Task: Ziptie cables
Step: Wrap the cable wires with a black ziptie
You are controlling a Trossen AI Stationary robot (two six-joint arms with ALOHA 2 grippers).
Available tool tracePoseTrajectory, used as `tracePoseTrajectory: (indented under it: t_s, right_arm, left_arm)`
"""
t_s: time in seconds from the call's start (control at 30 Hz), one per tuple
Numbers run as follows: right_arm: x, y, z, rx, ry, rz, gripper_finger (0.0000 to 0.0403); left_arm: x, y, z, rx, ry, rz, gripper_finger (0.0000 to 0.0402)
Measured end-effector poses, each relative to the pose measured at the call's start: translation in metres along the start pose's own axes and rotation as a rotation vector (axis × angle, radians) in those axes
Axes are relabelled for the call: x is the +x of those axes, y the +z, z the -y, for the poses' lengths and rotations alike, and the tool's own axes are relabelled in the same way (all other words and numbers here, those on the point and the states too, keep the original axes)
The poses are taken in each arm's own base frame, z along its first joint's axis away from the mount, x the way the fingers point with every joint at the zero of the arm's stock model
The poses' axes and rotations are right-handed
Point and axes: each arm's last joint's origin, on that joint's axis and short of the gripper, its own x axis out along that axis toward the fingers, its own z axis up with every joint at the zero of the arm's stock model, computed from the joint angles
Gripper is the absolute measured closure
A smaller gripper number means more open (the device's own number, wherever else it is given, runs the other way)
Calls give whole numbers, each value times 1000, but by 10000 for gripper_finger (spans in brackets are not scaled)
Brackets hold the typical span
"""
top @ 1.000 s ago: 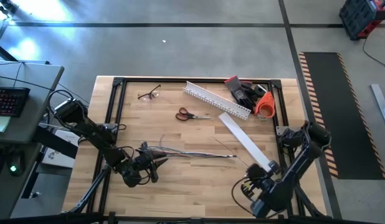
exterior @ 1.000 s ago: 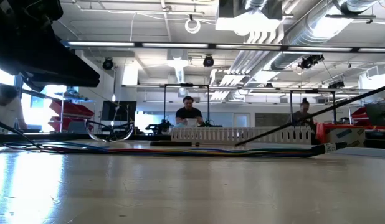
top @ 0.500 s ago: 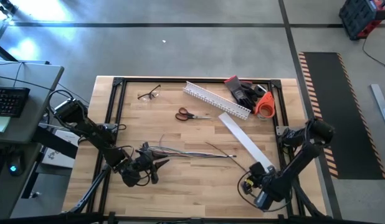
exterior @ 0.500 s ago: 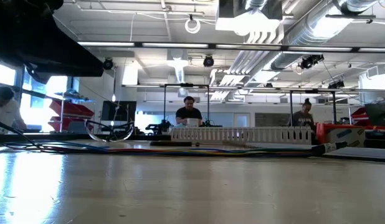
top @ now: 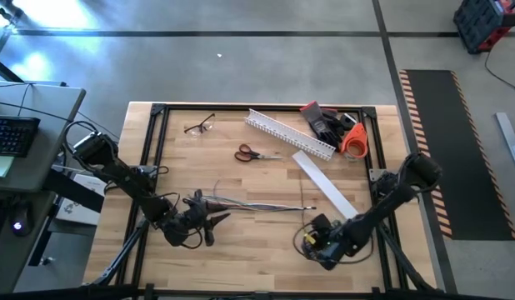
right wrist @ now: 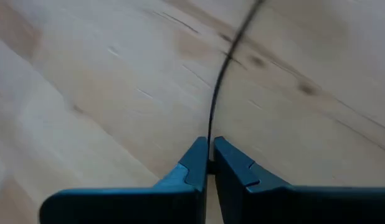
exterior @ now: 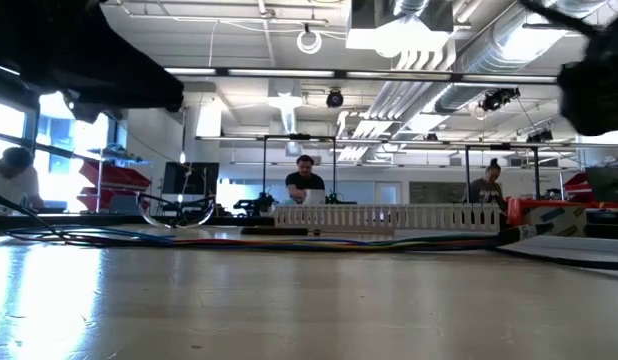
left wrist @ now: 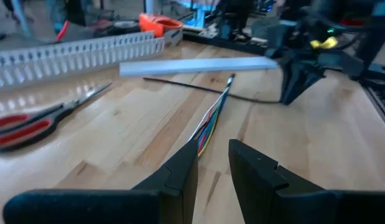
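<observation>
The cables (top: 253,204) lie flat across the table's middle, running left to right; in the left wrist view the cables (left wrist: 212,118) lead straight away from my fingers. My left gripper (top: 217,218) (left wrist: 212,163) is well above their left end, fingers a little apart, with the wires passing behind one fingertip. The ziptie (left wrist: 180,83) is a thin black strip crossing the cables' right end. My right gripper (top: 311,237) (right wrist: 210,155) stands just near of that end, shut on the ziptie. My left gripper: the cables' near end (left wrist: 200,144) vanishes behind one fingertip (left wrist: 191,163); whether it touches them I cannot tell. My right gripper pinches the ziptie's end (right wrist: 210,138) between its two fingertips, fingers slanting down. The strip runs on away from the fingers, low over the wood.
Red-handled scissors (top: 249,153), a white slotted duct (top: 287,133), a flat white cover strip (top: 324,187), glasses (top: 199,127), black gloves (top: 322,122) and an orange tape roll (top: 354,142) lie toward the far edge. A black frame (top: 149,158) borders the table. People are in the room behind.
My right gripper has moved from the near right corner toward the table's left and a little farther in, ending close to the cables' right end. The ziptie, slanting up in the low view a second ago, now lies low. My left gripper has edged slightly right.
</observation>
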Motion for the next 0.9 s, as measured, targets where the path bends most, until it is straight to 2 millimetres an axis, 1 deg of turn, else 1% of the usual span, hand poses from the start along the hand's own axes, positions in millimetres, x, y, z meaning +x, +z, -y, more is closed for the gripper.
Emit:
tracePoseTrajectory:
  t_s: [0.17,0.3,0.4,0.47,0.6,0.73,0.9]
  right_arm:
    - [10,26,-12,-29,70,-53,403]
    - [17,46,-18,-58,117,-67,403]
    - [20,55,-24,-60,169,-42,403]
    - [19,57,-27,-51,202,-34,403]
    - [16,46,-27,-18,206,-81,403]
    - [11,27,-25,38,192,-99,403]
    - [3,2,-18,139,188,-54,403]
  left_arm:
    - [3,0,8,96,-73,23,328]
    - [6,-9,10,168,-85,9,328]
    - [10,-19,11,194,-81,-9,328]
    - [12,-24,12,191,-84,-9,328]
    - [15,-33,15,182,-108,-12,328]
    - [18,-37,16,171,-111,-5,328]
    - [19,-33,22,167,-119,12,328]
